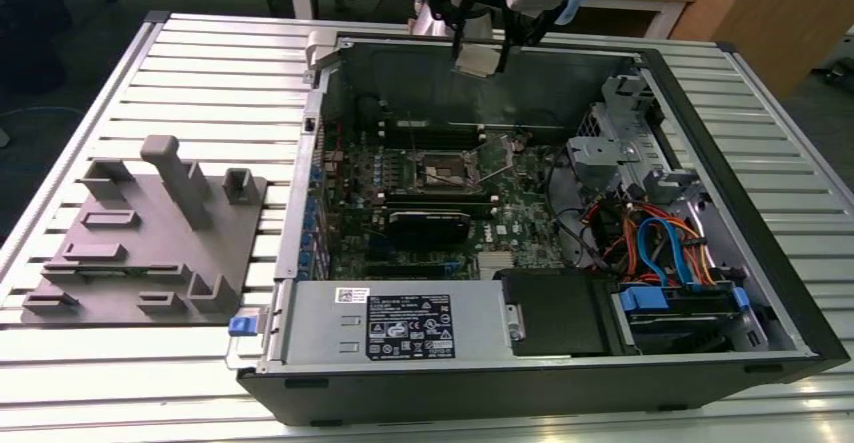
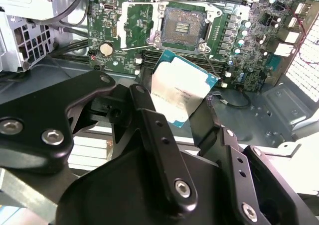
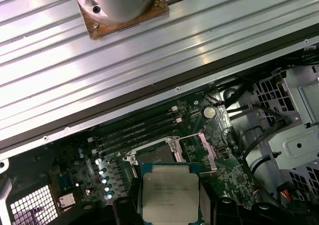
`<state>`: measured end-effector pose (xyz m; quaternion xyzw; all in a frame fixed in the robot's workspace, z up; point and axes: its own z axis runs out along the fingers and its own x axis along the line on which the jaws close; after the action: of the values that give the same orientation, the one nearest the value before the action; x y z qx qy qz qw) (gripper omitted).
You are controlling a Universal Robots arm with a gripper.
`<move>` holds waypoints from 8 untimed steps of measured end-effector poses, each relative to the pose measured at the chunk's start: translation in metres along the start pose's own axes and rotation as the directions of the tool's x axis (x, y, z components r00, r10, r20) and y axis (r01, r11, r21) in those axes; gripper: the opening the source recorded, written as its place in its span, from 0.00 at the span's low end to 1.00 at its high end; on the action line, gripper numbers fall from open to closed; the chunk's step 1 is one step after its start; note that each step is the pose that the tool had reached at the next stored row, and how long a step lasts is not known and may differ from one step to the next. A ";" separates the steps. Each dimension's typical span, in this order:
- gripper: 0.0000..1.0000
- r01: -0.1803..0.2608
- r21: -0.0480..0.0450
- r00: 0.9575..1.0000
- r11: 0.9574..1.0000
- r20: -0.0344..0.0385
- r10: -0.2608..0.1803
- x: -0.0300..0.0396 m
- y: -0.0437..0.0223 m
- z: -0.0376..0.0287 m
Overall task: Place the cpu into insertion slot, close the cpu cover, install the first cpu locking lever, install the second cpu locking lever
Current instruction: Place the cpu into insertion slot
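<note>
Grey fixture (image 1: 147, 263) beside open computer case (image 1: 534, 391)

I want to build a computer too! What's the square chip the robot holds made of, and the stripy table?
The cpu seems to have a dull silvery metal top, softly shiny, on a thin teal base, perhaps circuit-board plastic. The table looks like pale grey grooved metal, probably aluminium, with bright light streaks.

Second wrist view: black metal gripper fingers (image 2: 149, 120) are covering the gripped edges of the flat square silvery-grey cpu (image 2: 179, 91).
</note>
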<state>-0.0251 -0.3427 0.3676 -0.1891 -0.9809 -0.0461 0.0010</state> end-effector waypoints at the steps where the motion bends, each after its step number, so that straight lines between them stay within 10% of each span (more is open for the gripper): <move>1: 0.54 0.000 0.000 1.000 1.000 0.000 0.000 0.0000 0.0000 0.0000; 8: 0.54 -0.001 0.000 1.000 1.000 0.000 0.001 0.0000 0.0000 0.0000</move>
<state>-0.0250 -0.3427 0.3676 -0.1897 -0.9808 -0.0461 0.0009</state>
